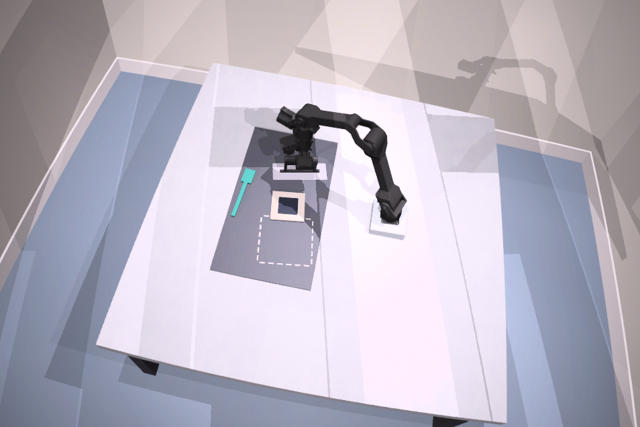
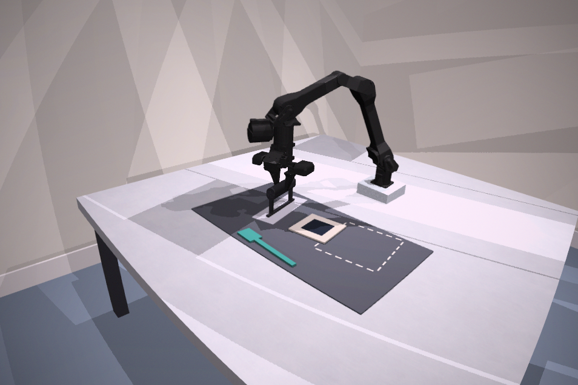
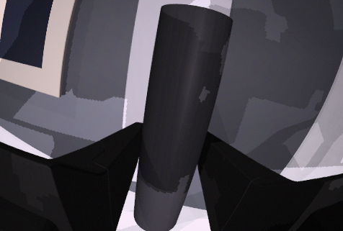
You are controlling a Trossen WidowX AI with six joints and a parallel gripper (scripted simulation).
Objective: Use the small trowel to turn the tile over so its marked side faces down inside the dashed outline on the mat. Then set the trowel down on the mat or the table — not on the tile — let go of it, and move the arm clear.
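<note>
The small trowel, with a thick black handle (image 1: pixel 293 162) (image 2: pixel 271 191) (image 3: pixel 187 81) over a flat pale blade (image 1: pixel 321 175), lies blade down at the back of the mat. My gripper (image 1: pixel 301 156) (image 2: pixel 282 184) (image 3: pixel 171 134) points down and is shut on its handle, one finger on each side. The blade looks flat on the mat. The cream tile (image 1: pixel 288 205) (image 2: pixel 317 226) (image 3: pixel 27 27) lies flat beside the trowel, its dark square facing up. Its near edge slightly overlaps the far edge of the dashed outline (image 1: pixel 257 260) (image 2: pixel 401 241).
A teal long-handled spatula (image 1: pixel 241 196) (image 2: pixel 268 246) lies on the mat (image 1: pixel 237 256) (image 2: pixel 359 296) along its left side, beside the tile. The arm's pale base block (image 1: pixel 386 230) (image 2: pixel 382 193) stands on the table to the right of the mat.
</note>
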